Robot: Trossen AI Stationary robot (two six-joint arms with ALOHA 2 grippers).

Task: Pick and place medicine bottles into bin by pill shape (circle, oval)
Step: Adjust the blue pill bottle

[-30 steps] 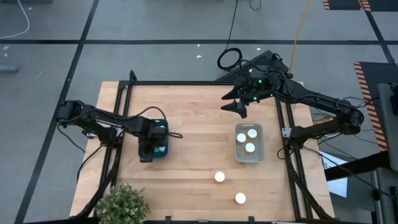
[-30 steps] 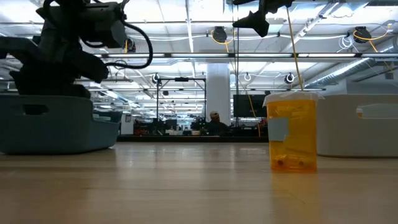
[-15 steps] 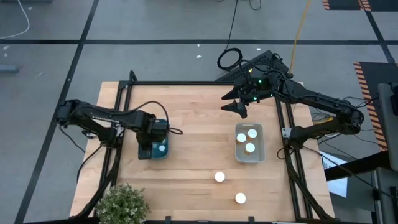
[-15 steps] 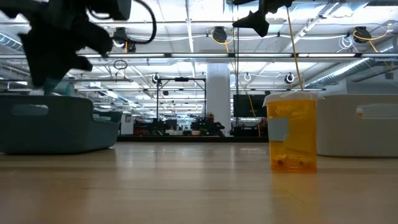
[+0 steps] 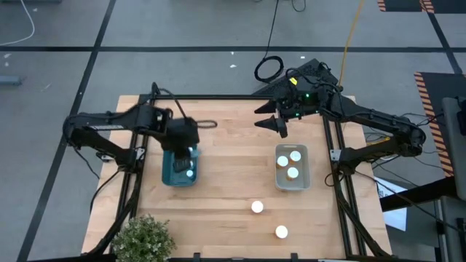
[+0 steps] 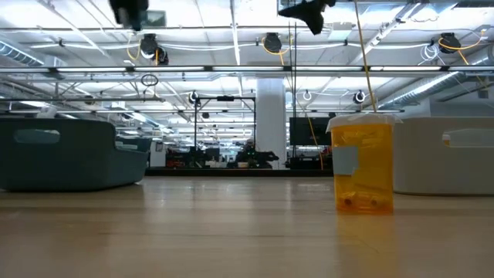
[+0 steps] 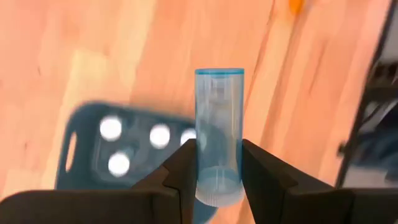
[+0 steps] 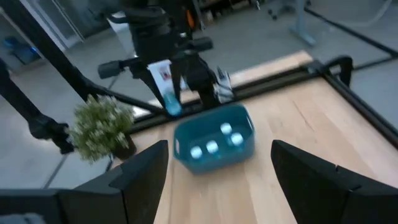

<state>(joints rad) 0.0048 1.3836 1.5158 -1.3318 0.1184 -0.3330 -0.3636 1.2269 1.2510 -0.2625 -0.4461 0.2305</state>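
My left gripper (image 5: 186, 143) hangs above the blue bin (image 5: 179, 172), shut on a clear blue bottle (image 7: 218, 127) that also shows in the right wrist view as the bottle (image 8: 165, 87). Several white-capped medicine bottles (image 7: 160, 135) lie in the blue bin. My right gripper (image 5: 279, 126) hovers open and holds nothing, beyond the white bin (image 5: 292, 182), which holds three bottles (image 5: 293, 172). Two more bottles (image 5: 257, 207) (image 5: 281, 232) stand on the table near its front edge; one is an amber bottle (image 6: 363, 164). My left gripper pinches the blue bottle between its two fingers (image 7: 185, 165) at the end nearest the wrist (image 7: 215, 180). The fingers point down and lie along the bottle, whose other end (image 7: 219, 76) sticks out past the fingertips. It is lifted clear, hanging slightly tilted over the blue bin.
A potted plant (image 5: 143, 237) stands at the table's near left corner. Black frame rails (image 5: 138, 124) run along the table's left, right and far edges. Bare wood (image 5: 233, 160) lies between the two bins.
My left gripper has risen from down at the blue bin to well above it and has drifted toward the table's far edge. My right gripper has risen slightly.
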